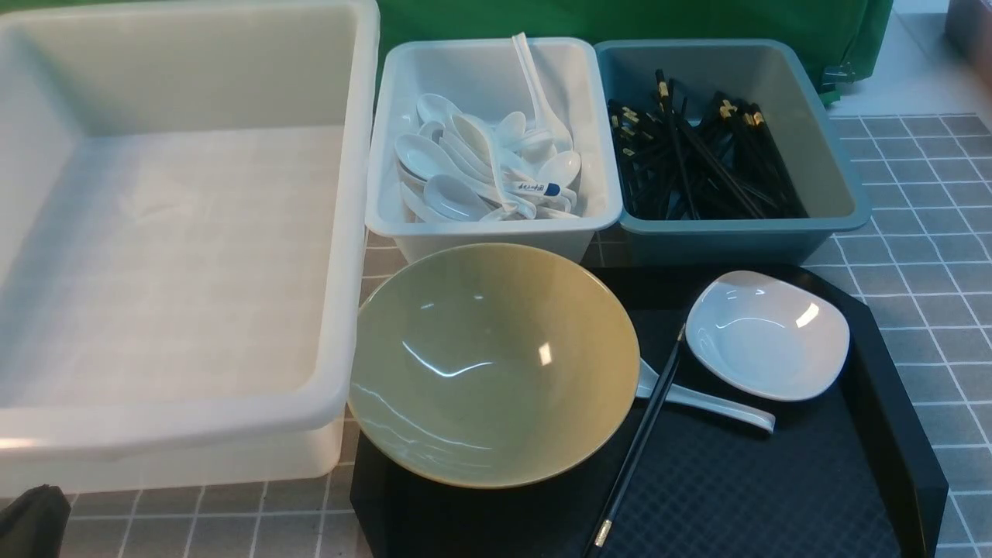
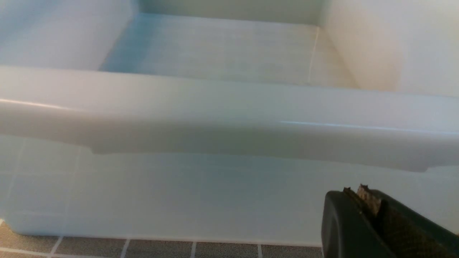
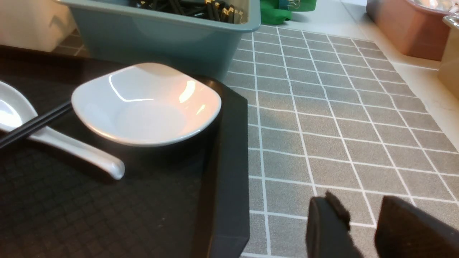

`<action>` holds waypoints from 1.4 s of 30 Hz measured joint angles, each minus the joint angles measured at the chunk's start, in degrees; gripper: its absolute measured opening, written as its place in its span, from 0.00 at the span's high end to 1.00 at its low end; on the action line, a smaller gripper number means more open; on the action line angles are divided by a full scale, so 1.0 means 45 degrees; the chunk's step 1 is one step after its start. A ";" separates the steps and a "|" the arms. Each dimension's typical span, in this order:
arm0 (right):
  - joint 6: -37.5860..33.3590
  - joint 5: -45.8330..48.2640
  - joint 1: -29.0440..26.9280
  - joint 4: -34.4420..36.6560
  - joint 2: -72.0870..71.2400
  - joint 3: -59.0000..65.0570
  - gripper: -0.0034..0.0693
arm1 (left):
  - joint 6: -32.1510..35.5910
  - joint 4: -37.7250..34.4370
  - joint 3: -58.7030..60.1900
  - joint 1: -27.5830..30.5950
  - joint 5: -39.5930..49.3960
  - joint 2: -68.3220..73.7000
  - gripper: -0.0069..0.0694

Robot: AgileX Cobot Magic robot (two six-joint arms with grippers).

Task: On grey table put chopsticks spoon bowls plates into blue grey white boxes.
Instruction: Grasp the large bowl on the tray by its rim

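Observation:
On the black tray (image 1: 775, 496) sit a yellow-green bowl (image 1: 488, 364), a white plate (image 1: 767, 333) and a white spoon (image 1: 713, 403) with black chopsticks (image 1: 639, 442) lying across it. My left gripper (image 2: 358, 193) is shut and empty, low in front of the big white box (image 2: 229, 114); this box (image 1: 345, 232) holds nothing. My right gripper (image 3: 358, 211) is open and empty over the grey tiles beside the tray (image 3: 229, 179), apart from the plate (image 3: 147, 104), spoon (image 3: 71, 147) and chopsticks (image 3: 32, 125).
Behind the tray stand a small white box (image 1: 496, 225) with several spoons and a blue-grey box (image 1: 837, 163) with several chopsticks. Green cloth (image 1: 620, 19) hangs at the back. A copper-coloured container (image 3: 405, 32) stands past the tiled table (image 1: 930, 310).

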 joint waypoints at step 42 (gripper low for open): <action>0.3992 -1.2350 0.0000 0.0010 0.0000 0.0012 0.63 | -0.1298 0.0937 -0.0091 0.0000 -1.1660 0.0000 0.92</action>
